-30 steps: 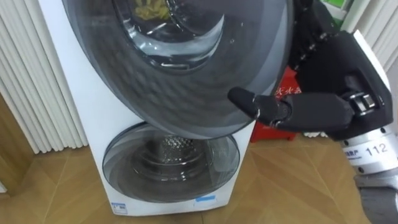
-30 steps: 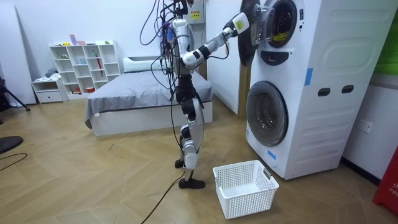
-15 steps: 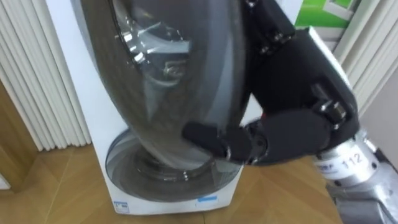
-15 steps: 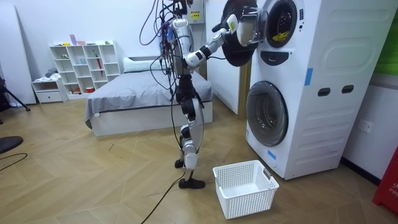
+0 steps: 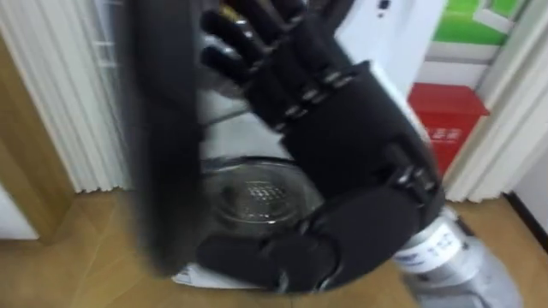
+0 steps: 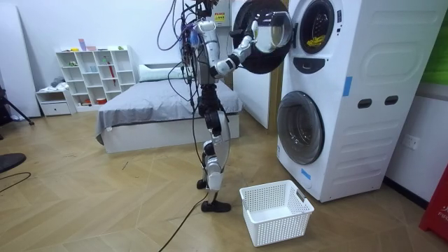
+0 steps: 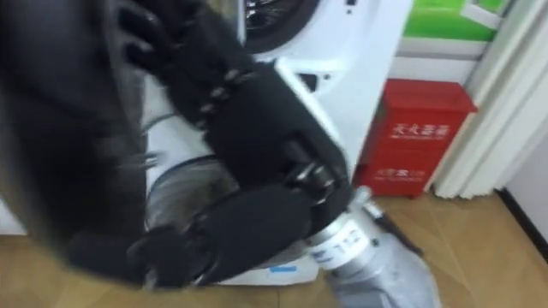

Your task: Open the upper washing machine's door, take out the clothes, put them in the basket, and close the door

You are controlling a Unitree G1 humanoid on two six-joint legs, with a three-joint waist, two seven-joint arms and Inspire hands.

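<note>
**Right hand** (image 5: 342,162): fingers straight and spread, laid flat against the upper door (image 5: 158,128), with the thumb out low beside the rim. You grip nothing. Judged purpose: pushing the door wide to clear the drum mouth.

**Upper door:** edge-on from your head. In the room view it stands out from the washing machine (image 6: 364,70) toward the room view's left.

**Clothes** (image 6: 314,42): yellow, lying inside the upper drum, not yet taken.

**Lower door** (image 5: 257,192): closed.

**Basket** (image 6: 275,210): white and empty, on the floor between you and the machine, probably set there to receive the load.

**Clearances:** the door rim sits close to your forearm. You already have the hand round its free edge, on the door's inner side. The red box (image 5: 447,120) stands to the right of the machine, well apart from your arm.
</note>
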